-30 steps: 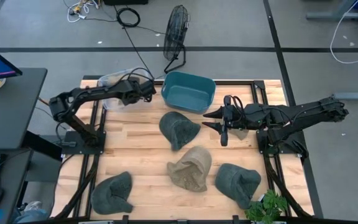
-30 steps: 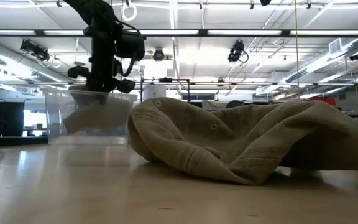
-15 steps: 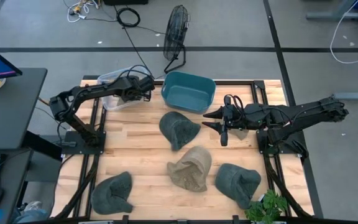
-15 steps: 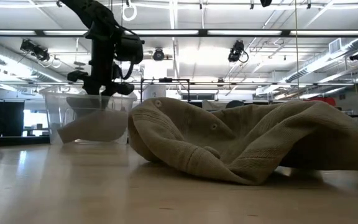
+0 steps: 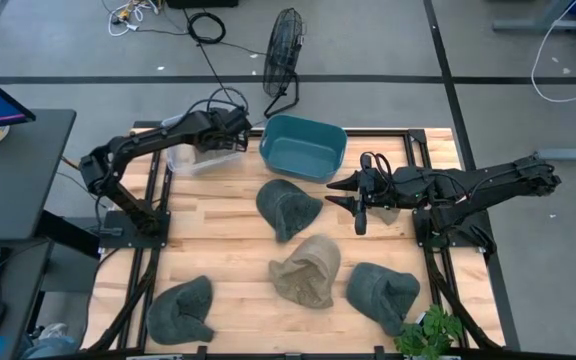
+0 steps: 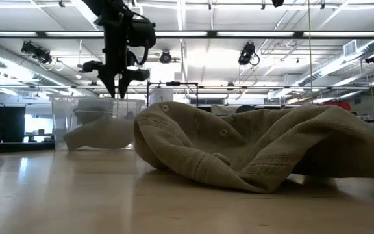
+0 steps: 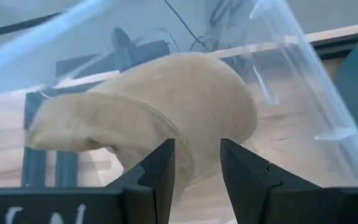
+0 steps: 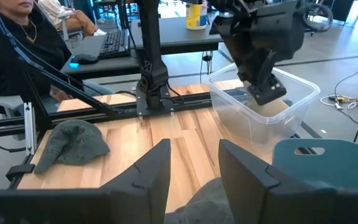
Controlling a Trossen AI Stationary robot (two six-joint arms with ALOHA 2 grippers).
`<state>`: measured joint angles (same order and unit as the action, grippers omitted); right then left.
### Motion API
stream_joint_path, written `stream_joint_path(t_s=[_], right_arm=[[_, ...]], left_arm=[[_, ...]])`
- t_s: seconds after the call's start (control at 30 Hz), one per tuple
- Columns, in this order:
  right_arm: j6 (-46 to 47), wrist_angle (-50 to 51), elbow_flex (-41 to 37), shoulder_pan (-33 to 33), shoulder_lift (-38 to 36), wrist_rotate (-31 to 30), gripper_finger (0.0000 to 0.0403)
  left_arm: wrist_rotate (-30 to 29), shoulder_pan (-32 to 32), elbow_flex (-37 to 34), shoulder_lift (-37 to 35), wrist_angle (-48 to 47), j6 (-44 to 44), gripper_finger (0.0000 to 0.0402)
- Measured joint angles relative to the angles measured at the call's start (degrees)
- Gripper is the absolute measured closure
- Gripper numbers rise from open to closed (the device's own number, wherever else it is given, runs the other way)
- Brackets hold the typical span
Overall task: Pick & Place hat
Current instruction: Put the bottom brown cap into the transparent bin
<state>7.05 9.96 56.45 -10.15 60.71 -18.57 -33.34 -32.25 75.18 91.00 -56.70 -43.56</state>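
My left jaws [image 5: 236, 127] hang over the clear plastic box [image 5: 200, 157] at the far left corner of the desk [image 5: 218, 215], and they stand spread with nothing between them; in the left wrist view I see both fingers [image 7: 160, 168] apart and the tan hat [image 7: 166, 124] lying below them inside the box, not touching them. So this hat is placed, I judge, and the next hat must be chosen. The relation that matters is this: the dark green hat [image 5: 286, 207] lies in the middle of the desk, just in front of the blue bin [image 5: 303, 147], and it is between my two arms. My right jaws [image 5: 356, 205], also spread and empty, wait just beside it on its right side, nearer than my left jaws. Its long side runs slantwise from the far left to the near right. The beige hat [image 5: 308, 270] lies nearer the front edge, with another green hat [image 5: 380, 291] at its right and one more [image 5: 182, 308] at the front left corner. In the low view the beige hat [image 6: 252, 149] fills the picture and hides the hats behind it, and from above my left arm covers part of the box, so there I cannot see the tan hat well.
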Motion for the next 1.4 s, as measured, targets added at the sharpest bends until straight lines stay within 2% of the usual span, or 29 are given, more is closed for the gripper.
stream_joint_path(t_s=[0.13,0.23,0.33,0.47,0.53,0.7,0.93,1.03,1.23,1.4], right_arm=[[0.0,0.0,0.0,0.0,0.0,0.0,0.0262],[0.0,0.0,0.0,0.0,0.0,0.0,0.0262],[0.0,0.0,0.0,0.0,0.0,0.0,0.0262],[-1.3,0.0,0.0,0.0,0.0,0.0,0.0262],[-1.7,0.2,0.0,0.0,0.0,0.0,0.0262],[0.4,2.0,0.0,0.0,0.0,1.0,0.0261],[2.8,7.8,0.0,0.0,2.9,8.6,0.0233],[3.7,9.0,0.0,0.0,6.3,11.8,0.0211],[6.7,11.2,0.0,0.4,13.7,12.8,0.0176],[6.0,9.8,0.0,-0.1,20.8,21.0,0.0173]], left_arm=[[0.6,0.1,4.5,0.0,-5.2,0.8,0.0269],[5.1,1.0,8.8,0.0,-10.0,2.8,0.0269],[12.4,3.1,13.2,0.0,-12.8,8.6,0.0269],[25.4,8.4,17.6,0.0,-13.4,18.8,0.0269],[28.7,12.2,18.9,0.0,-13.2,20.9,0.0269],[29.6,22.4,19.1,0.0,-13.0,14.6,0.0268],[27.4,33.7,19.1,0.5,-13.0,6.7,0.0248],[26.9,36.2,19.1,0.5,-13.0,4.2,0.0233],[25.7,39.0,19.1,0.5,-13.1,1.1,0.0216],[25.5,39.3,19.1,0.5,-13.0,0.7,0.0214]])
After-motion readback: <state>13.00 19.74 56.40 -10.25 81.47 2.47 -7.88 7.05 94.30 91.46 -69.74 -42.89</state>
